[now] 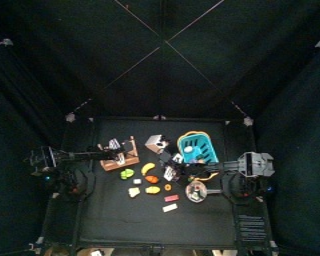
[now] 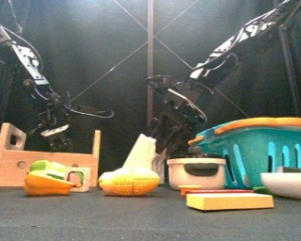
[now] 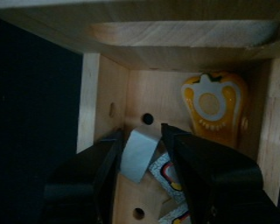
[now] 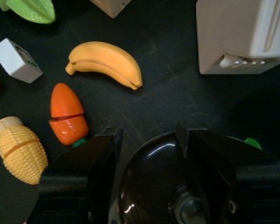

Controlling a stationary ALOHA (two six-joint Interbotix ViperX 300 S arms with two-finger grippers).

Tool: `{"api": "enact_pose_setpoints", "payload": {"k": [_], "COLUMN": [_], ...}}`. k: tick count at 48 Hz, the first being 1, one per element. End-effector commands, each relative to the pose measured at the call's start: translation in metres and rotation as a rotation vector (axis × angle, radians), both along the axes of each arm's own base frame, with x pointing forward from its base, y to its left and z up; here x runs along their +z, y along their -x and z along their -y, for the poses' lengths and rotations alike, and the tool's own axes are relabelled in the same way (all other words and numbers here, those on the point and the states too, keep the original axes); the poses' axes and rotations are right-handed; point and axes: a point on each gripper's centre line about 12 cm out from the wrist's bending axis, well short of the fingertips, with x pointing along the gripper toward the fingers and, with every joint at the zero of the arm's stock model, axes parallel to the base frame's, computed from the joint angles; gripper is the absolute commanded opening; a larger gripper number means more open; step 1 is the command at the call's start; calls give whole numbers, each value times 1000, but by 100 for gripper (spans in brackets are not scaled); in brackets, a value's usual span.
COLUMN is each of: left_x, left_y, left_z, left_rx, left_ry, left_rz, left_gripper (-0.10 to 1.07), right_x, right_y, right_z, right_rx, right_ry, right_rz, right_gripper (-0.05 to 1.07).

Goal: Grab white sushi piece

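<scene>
White sushi piece [image 3: 140,156] is sitting inside the wooden box [image 3: 108,96], beside a yellow-orange toy [image 3: 215,105]. Only the left wrist view is showing it; from the front the wooden box [image 2: 15,151] is hiding its contents. The left gripper [image 3: 142,134] is reaching into the box with its jaws spread wide, one on each side of the piece, and nothing is clamped. The right gripper [image 4: 152,133] is hanging over the pot [image 2: 195,171] near the teal basket [image 2: 254,146], its jaws parted and empty, while its wrist view is showing a banana [image 4: 105,63], carrot [image 4: 66,114] and corn [image 4: 20,149].
</scene>
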Motion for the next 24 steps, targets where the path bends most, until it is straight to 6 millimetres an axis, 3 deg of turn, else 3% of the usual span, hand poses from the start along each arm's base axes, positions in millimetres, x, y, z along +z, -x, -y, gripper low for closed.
{"api": "enact_pose_setpoints", "payload": {"k": [1,14,24], "left_x": [1,3,20], "left_y": [0,-2,-8], "left_z": [0,0,-4], "left_rx": [3,3,4], "left_ry": [1,-2,-31], "left_rz": [2,10,66], "left_gripper": [79,57,56], "right_x": [10,10,10], "right_y": [-2,-3,-2], "right_z": [-1,-1,-1], "right_rx": [4,4,3], "right_ry": [2,2,2], "right_rz": [29,31,28], "right_gripper": [87,87,87]}}
